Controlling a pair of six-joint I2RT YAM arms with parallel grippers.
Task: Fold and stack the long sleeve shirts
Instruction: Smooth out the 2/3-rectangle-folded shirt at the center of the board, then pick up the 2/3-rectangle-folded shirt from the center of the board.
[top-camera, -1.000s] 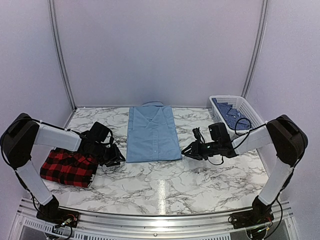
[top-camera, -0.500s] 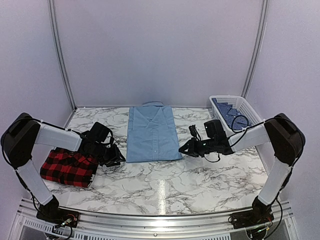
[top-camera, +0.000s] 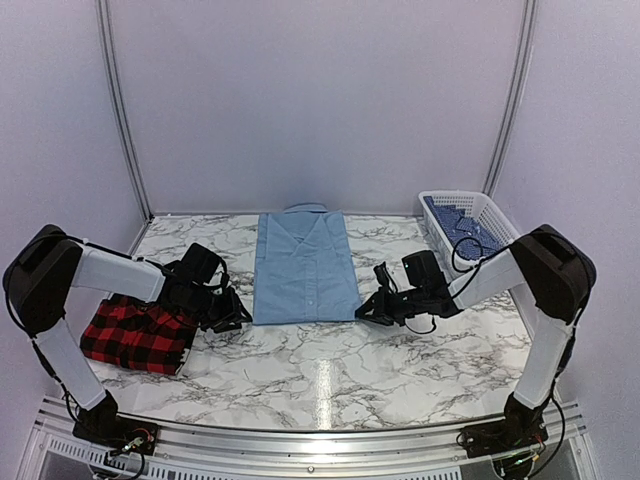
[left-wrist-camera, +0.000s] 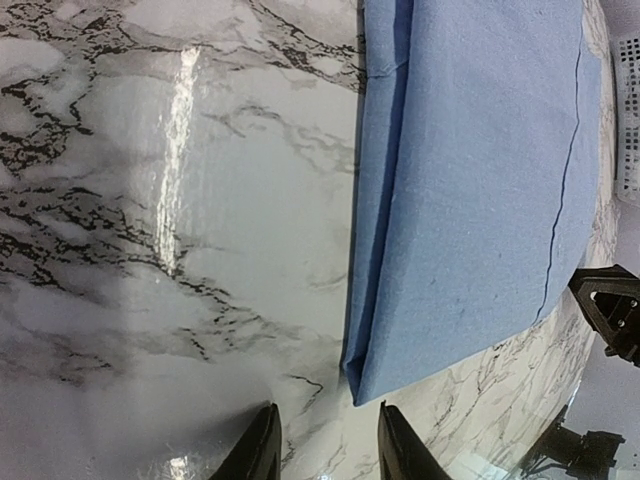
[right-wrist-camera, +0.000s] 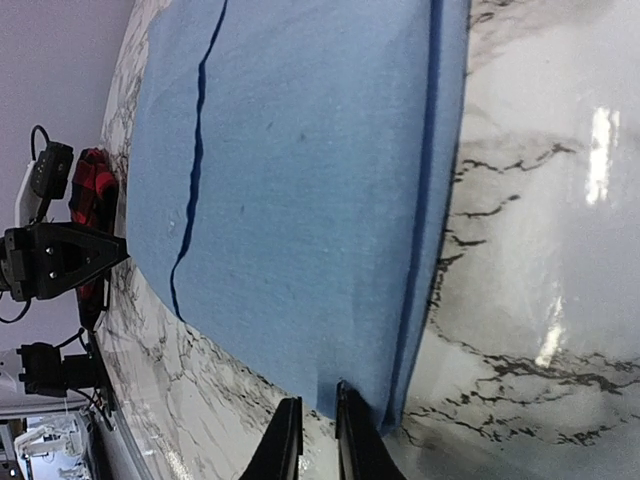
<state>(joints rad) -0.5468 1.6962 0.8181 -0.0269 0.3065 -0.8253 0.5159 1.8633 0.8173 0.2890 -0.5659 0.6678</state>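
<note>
Folded light blue shirt (top-camera: 305, 265): left jaws released, right jaws nearly closed at its corner — hold unclear; a top-layer pinch would unfold it.

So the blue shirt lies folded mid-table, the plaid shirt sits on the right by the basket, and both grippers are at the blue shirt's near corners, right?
No: the plaid shirt sits on the left, far from the basket; the top external view shows it. The blue shirt lies folded mid-table, with the left gripper and right gripper at its near corners.
</note>
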